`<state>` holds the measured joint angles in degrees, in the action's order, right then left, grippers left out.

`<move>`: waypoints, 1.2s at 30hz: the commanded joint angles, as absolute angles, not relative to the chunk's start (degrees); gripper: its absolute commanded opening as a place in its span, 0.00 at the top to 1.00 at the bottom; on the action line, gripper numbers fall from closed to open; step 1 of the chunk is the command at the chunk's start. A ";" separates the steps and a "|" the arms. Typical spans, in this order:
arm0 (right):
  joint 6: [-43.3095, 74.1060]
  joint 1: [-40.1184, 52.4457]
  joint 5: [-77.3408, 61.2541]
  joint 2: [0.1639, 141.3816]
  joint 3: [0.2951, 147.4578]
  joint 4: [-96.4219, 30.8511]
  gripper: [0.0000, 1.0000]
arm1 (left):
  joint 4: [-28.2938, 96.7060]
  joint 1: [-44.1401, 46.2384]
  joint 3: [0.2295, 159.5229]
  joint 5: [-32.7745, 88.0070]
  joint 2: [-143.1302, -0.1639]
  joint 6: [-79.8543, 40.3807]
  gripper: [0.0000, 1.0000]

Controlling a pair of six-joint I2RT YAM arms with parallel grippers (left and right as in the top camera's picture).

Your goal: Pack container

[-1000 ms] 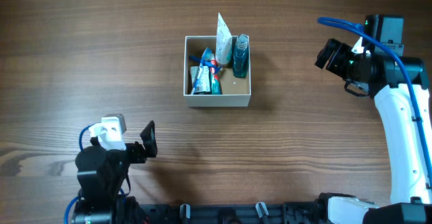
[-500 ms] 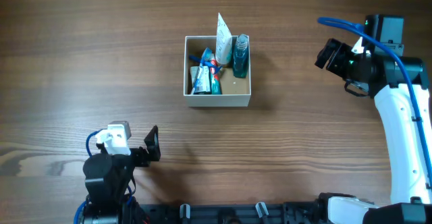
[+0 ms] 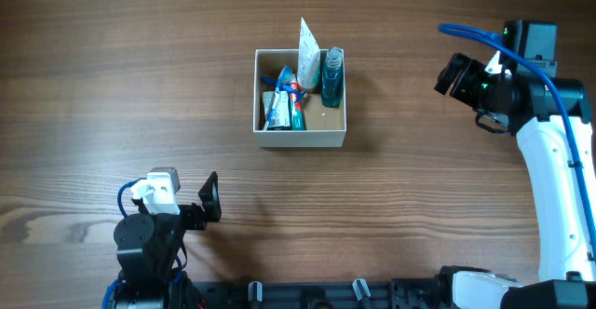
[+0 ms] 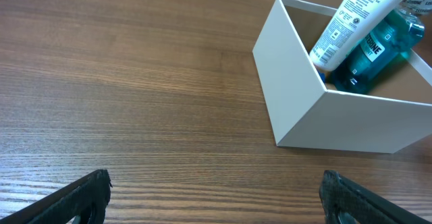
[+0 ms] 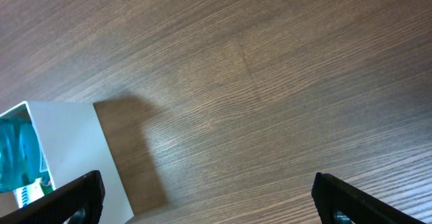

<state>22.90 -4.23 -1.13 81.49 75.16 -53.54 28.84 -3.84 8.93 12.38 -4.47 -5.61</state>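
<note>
The container [image 3: 303, 137] is a small square white-walled box with a tan inside, at the table's upper middle. It holds a white toothpaste tube [image 3: 307, 53] standing up, a teal mouthwash bottle [image 3: 331, 78] and a blue-packaged item [image 3: 282, 106]. In the left wrist view the container [image 4: 297, 96] shows at the upper right with the tube [image 4: 354, 15] and bottle [image 4: 378, 48]. My left gripper [image 3: 207, 199] is open and empty at the front left, well away from the box. My right gripper [image 3: 453, 74] is open and empty at the right, apart from the container [image 5: 67, 156].
Bare wood-grain table [image 3: 140, 86] all around the box. The right arm's white link [image 3: 559, 197] runs down the right side. A rail with clips [image 3: 354, 290] lies along the front edge.
The left arm drew back toward the front edge and shifted slightly right in the first half second, then held still. The right arm and the container have not moved.
</note>
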 commanded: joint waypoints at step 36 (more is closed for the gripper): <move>10.76 1.10 -4.91 22.94 28.21 -26.74 0.00 | 28.69 -4.29 8.14 14.11 -3.90 -4.91 0.00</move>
